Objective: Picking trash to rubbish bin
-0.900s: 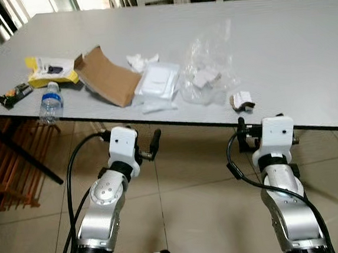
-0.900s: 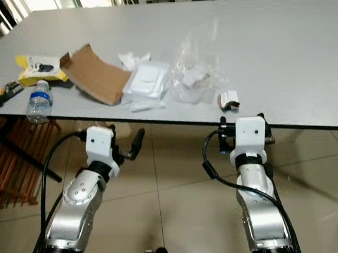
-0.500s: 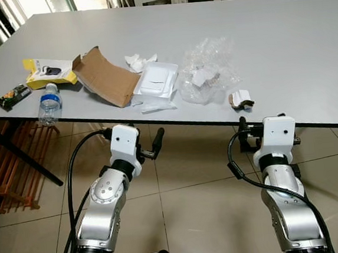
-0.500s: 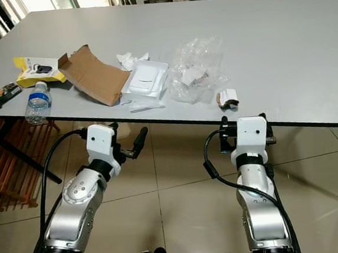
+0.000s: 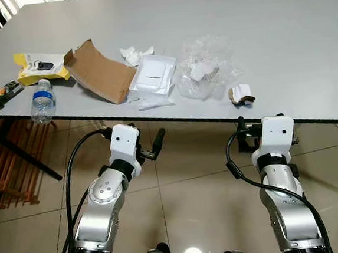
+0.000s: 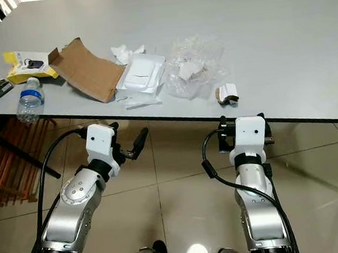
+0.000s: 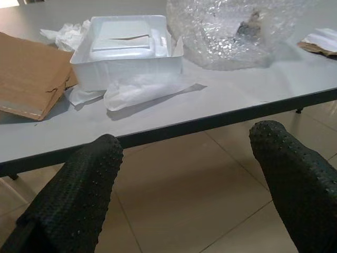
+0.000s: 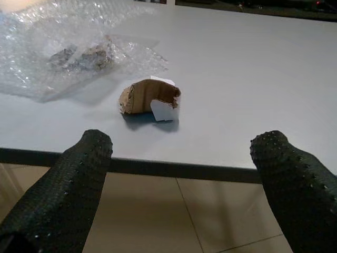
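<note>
**Trash spread along the near edge of a grey table, both grippers empty below it**

No writing can be read on any item: the blue label on the water bottle (image 5: 42, 103), the yellow packet (image 5: 39, 65) and the dark snack wrapper (image 5: 1, 93) are too small to make out.

The grey table (image 5: 291, 39) is broad and smooth, with a dark edge. Along its near side, from the robot's left: the snack wrapper, the yellow packet, the bottle lying just beside them, an open brown cardboard piece (image 5: 96, 72), crumpled tissue (image 5: 134, 52), a white tray (image 7: 129, 46) with thin plastic film touching its front, a heap of bubble wrap (image 5: 207, 70), and a small torn paper scrap (image 8: 150, 98) nearest the right arm.

The floor (image 5: 191, 178) is glossy beige tile with a lamp glare. A wooden rack (image 5: 7, 170) stands under the table on the left.

The left gripper (image 7: 184, 184) hangs below the table edge facing the tray, fingers spread wide, nothing between them. The right gripper (image 8: 184, 179) sits below the edge facing the scrap, also spread wide and empty.
</note>
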Tool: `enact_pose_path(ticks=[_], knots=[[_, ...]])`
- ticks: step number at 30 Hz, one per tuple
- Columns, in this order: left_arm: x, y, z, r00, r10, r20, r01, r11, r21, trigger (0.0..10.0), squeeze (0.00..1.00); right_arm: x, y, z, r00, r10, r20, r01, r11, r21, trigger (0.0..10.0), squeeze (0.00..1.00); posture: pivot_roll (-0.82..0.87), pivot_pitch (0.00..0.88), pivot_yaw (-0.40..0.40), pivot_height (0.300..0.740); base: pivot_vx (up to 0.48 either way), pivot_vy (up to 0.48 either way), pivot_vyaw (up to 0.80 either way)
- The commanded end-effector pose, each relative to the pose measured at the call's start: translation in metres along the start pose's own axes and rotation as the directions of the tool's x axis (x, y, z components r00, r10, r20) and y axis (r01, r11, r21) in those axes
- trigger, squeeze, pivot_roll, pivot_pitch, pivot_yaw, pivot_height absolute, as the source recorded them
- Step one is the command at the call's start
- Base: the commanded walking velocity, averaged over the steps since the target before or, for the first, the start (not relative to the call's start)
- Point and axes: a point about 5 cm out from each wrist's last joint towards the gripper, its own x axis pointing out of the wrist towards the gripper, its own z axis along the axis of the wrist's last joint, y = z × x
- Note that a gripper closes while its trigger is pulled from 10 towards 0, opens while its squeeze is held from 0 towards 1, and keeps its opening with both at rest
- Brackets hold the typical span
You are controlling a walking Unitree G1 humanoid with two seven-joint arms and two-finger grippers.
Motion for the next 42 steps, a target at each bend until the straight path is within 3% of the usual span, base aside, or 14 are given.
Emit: enact_pose_path(ticks=[1, 3, 6, 12, 16, 28, 36, 39, 42], knots=[[-0.004, 0.003, 0.0, 1.0, -0.005, -0.008, 0.005, 1.0, 0.007, 10.0, 0.0, 0.002, 0.003, 0.004, 1.0, 0.002, 0.016, -0.003, 1.0, 0.006, 10.0, 0.0, -0.01, 0.209, 0.089, 0.74, 0.304, 0.0, 0.0], [-0.007, 0.009, 0.013, 0.999, 0.02, 0.026, -0.02, 1.0, 0.019, 10.0, 0.0, 0.009, 0.0, 0.014, 0.997, -0.012, 0.077, 0.015, 0.999, -0.041, 10.0, 0.0, 0.01, 0.214, 0.089, 0.74, 0.48, 0.0, 0.0], [0.0, 0.006, 0.042, 0.993, 0.013, 0.118, -0.014, 1.0, 0.008, 10.0, 0.0, 0.009, -0.003, 0.033, 0.987, -0.023, 0.161, 0.037, 0.996, -0.084, 10.0, 0.0, 0.02, 0.211, 0.086, 0.74, 0.48, 0.0, 0.0], [0.006, 0.008, 0.067, 0.981, 0.02, 0.195, -0.017, 1.0, -0.015, 10.0, 0.0, 0.001, -0.005, 0.058, 0.965, -0.017, 0.263, 0.052, 0.991, -0.126, 10.0, 0.0, 0.01, 0.207, 0.083, 0.74, 0.467, 0.0, 0.0], [0.003, 0.008, 0.064, 0.984, 0.018, 0.178, -0.014, 1.0, -0.02, 10.0, 0.0, -0.005, -0.002, 0.067, 0.955, 0.007, 0.297, 0.036, 0.99, -0.139, 10.0, 0.0, 0.0, 0.206, 0.082, 0.74, 0.261, 0.0, 0.0], [0.001, 0.002, 0.057, 0.991, 0.002, 0.132, 0.005, 0.999, -0.051, 10.0, 0.0, -0.01, -0.002, 0.069, 0.958, 0.01, 0.285, 0.039, 0.985, -0.167, 10.0, 0.0, -0.01, 0.207, 0.078, 0.74, 0.0, 0.0, 0.0], [-0.009, 0.005, 0.042, 0.998, -0.044, 0.04, 0.046, 0.998, -0.044, 10.0, 0.0, -0.014, -0.002, 0.059, 0.982, -0.026, 0.187, 0.046, 0.994, -0.101, 10.0, 0.0, -0.01, 0.221, 0.078, 0.74, 0.0, 0.0, 0.0], [-0.011, 0.006, 0.039, 0.998, -0.059, 0.012, 0.06, 0.995, -0.083, 10.0, 0.0, -0.012, -0.004, 0.056, 0.986, -0.041, 0.164, 0.055, 0.995, -0.085, 10.0, 0.0, 0.0, 0.224, 0.078, 0.74, 0.0, 0.0, 0.0], [-0.013, 0.004, 0.038, 0.991, -0.134, -0.01, 0.133, 0.986, -0.101, 10.0, 0.0, -0.01, -0.008, 0.052, 0.989, -0.058, 0.14, 0.069, 0.995, -0.078, 10.0, 0.0, 0.0, 0.23, 0.081, 0.74, 0.0, 0.0, 0.0]])
